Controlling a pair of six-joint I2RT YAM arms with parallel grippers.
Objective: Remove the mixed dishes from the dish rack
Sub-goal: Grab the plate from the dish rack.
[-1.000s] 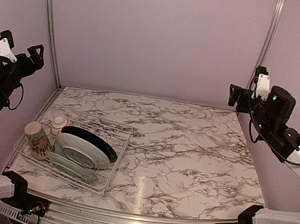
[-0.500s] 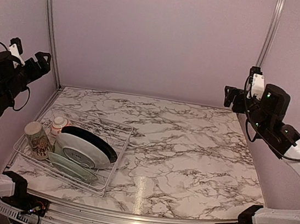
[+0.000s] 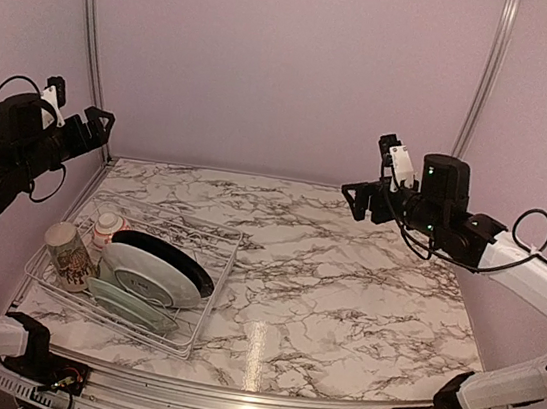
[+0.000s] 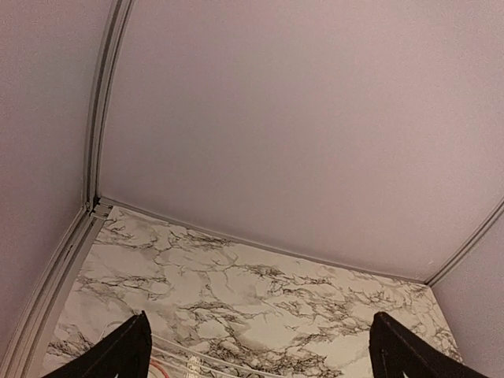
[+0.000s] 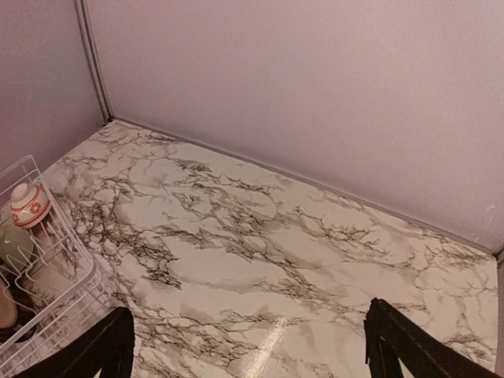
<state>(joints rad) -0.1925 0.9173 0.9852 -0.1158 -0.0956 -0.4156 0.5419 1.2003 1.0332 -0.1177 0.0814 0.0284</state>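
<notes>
The white wire dish rack (image 3: pixel 214 257) sits at the table's left front. In it a large black plate (image 3: pixel 187 268) leans behind a pale green plate (image 3: pixel 138 275), and another green plate (image 3: pixel 135 308) lies lower in front. A cream leafy mug (image 3: pixel 67 254) and a small red-and-white bowl (image 3: pixel 106 227) stand at the rack's left end. My left gripper (image 3: pixel 94 126) hangs open, high above the rack's far left corner. My right gripper (image 3: pixel 360 200) is open above the table's back right, far from the rack. The right wrist view catches the rack (image 5: pixel 72 246) and the bowl (image 5: pixel 30 205) at its left edge.
The marble table (image 3: pixel 344 284) stretches right of the rack. Pale walls with metal corner posts (image 3: pixel 88 39) close in the back and sides. The left wrist view has its open gripper (image 4: pixel 260 335) over marble, with a strip of rack wire (image 4: pixel 185 356) at the bottom; the right wrist view's gripper (image 5: pixel 248 319) is over bare marble.
Both arms have swung inward from the side walls. The right gripper moved well left and lower over the table; the left gripper shifted right and a little down. The dishes have not moved.
</notes>
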